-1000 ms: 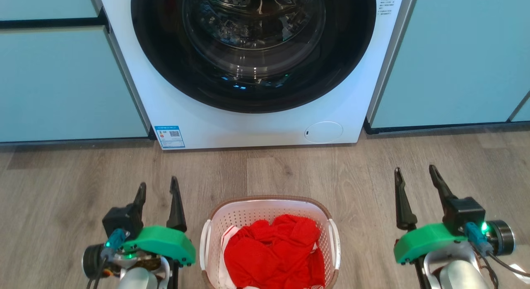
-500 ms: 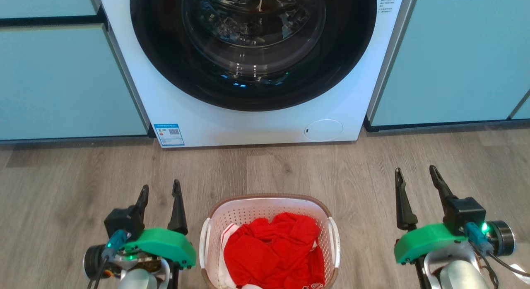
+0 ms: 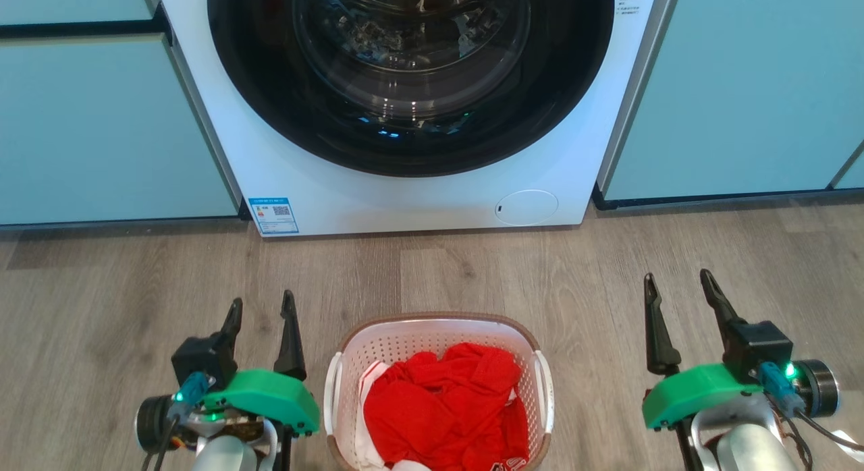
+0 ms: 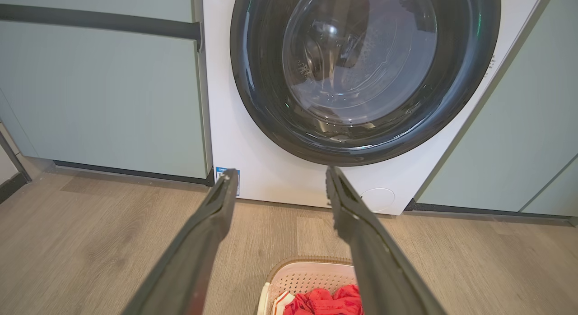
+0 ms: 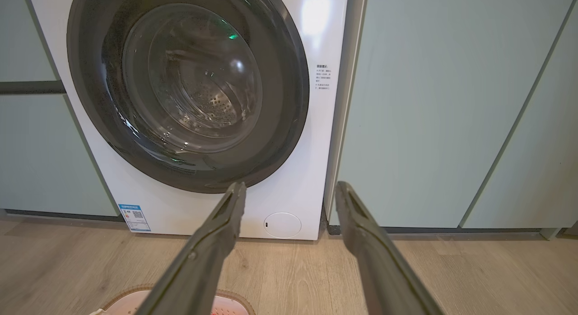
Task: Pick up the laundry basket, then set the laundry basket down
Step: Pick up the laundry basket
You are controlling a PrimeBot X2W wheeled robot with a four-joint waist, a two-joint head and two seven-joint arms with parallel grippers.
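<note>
A white front-loading washing machine (image 3: 418, 201) with a large round dark glass door (image 3: 412, 73) stands between pale teal cabinet fronts (image 3: 101, 133) on a grey-brown wood-plank floor (image 3: 472, 268). On the floor in front of the washer sits the small white perforated plastic laundry basket (image 3: 405, 343) with a brown woven-look rim and white side handles. It holds crumpled red clothing (image 3: 445, 410) over a bit of white fabric. The left gripper (image 3: 262, 299) is held high up, to the left of the basket, and the right gripper (image 3: 677, 276) is well apart on the other side. Both have their dark fingers spread, grasping nothing and not touching the basket.
</note>
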